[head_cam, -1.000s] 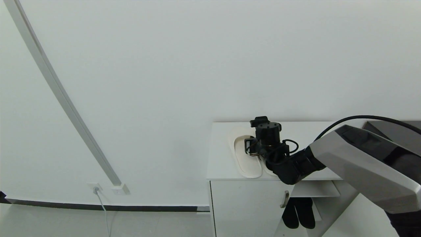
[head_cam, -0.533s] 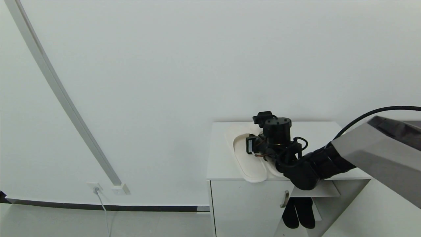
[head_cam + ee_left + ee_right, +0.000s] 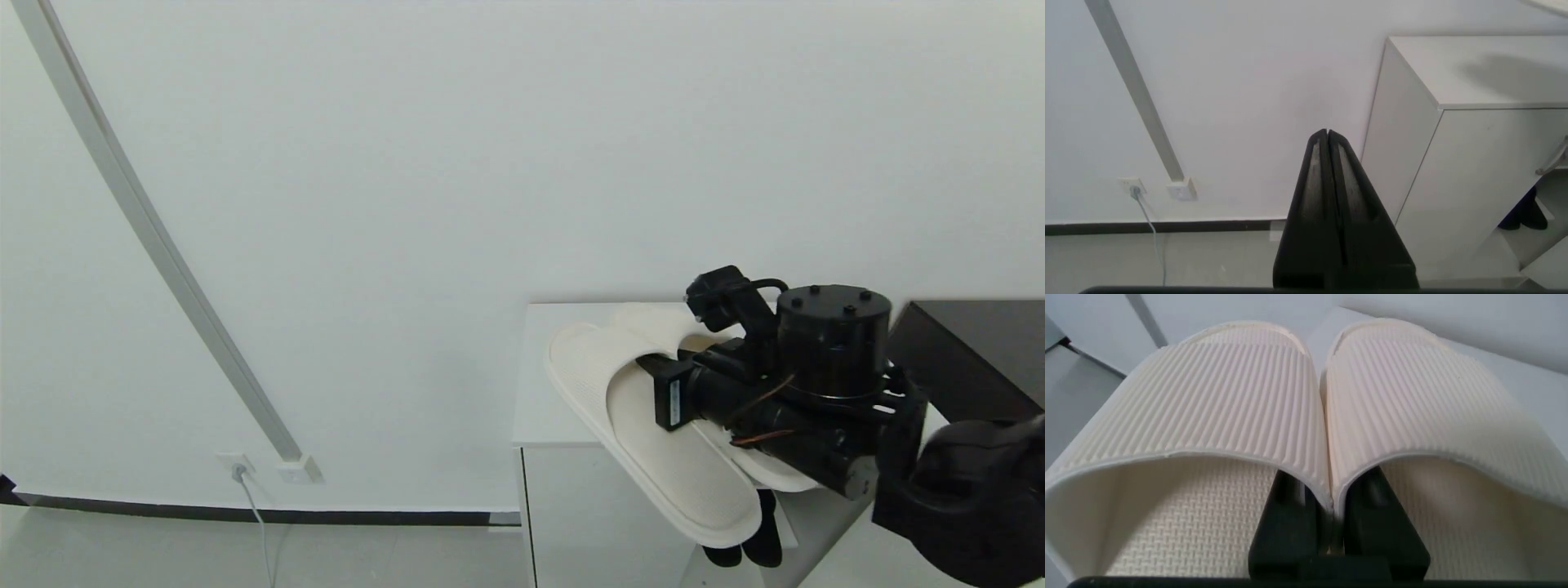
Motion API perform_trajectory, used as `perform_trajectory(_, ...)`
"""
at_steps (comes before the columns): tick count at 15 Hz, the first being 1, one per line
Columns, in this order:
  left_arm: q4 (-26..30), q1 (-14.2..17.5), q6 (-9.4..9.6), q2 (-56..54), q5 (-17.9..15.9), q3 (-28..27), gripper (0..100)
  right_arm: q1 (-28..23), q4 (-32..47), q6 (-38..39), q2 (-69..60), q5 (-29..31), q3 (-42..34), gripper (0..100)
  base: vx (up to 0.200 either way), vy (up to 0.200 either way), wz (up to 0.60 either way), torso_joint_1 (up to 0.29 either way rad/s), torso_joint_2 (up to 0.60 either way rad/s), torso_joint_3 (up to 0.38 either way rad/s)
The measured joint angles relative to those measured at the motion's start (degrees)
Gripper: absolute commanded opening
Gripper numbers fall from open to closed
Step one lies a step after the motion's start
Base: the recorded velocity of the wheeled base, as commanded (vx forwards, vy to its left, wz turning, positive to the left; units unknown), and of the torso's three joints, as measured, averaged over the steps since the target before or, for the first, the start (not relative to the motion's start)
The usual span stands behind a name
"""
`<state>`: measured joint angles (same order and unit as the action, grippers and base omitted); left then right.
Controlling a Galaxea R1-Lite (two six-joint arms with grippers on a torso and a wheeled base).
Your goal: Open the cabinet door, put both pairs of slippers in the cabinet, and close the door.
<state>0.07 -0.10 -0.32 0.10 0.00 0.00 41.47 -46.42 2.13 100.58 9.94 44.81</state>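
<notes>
Head view: white slippers (image 3: 669, 465) are gripped as a pair by the right gripper (image 3: 663, 385) and held tilted over the cabinet's (image 3: 539, 384) front edge; black slippers (image 3: 747, 555) are seen inside, below. Left wrist view: left gripper (image 3: 1327, 140) is pressed together, empty, in free space beside the cabinet. Right wrist view: the pair's touching straps are pinched.

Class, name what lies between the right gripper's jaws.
The adjoining inner edges of the white slippers, pinched by the right gripper, as the right wrist view shows.
</notes>
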Motion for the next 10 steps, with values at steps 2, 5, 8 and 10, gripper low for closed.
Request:
perform_trajectory(2, 0.0, 0.0, -0.01, 0.0, 0.0, 0.0, 0, 0.6, 0.1, -0.4, -3.4, -0.3, -2.2, 0, 0.0, 0.0, 0.0, 0.0, 0.0, 0.0)
perform_trajectory(5, 0.0, 0.0, 0.0, 0.0, 0.0, 0.0, 0, 1.6, -0.1, -2.4, -5.7, -1.0, -4.2, 0, 0.0, 0.0, 0.0, 0.0, 0.0, 0.0)
perform_trajectory(8, 0.0, 0.0, 0.74, 0.0, -0.4, 0.0, 0, 2.0, -0.2, -2.6, -6.5, -1.1, -5.7, 0, 0.0, 0.0, 0.0, 0.0, 0.0, 0.0)
perform_trajectory(10, 0.0, 0.0, 0.41, 0.0, -0.3, 0.0, 0, 2.1, -0.2, -2.6, -6.8, -1.2, -6.1, 0, -0.1, 0.0, 0.0, 0.001, 0.0, 0.001)
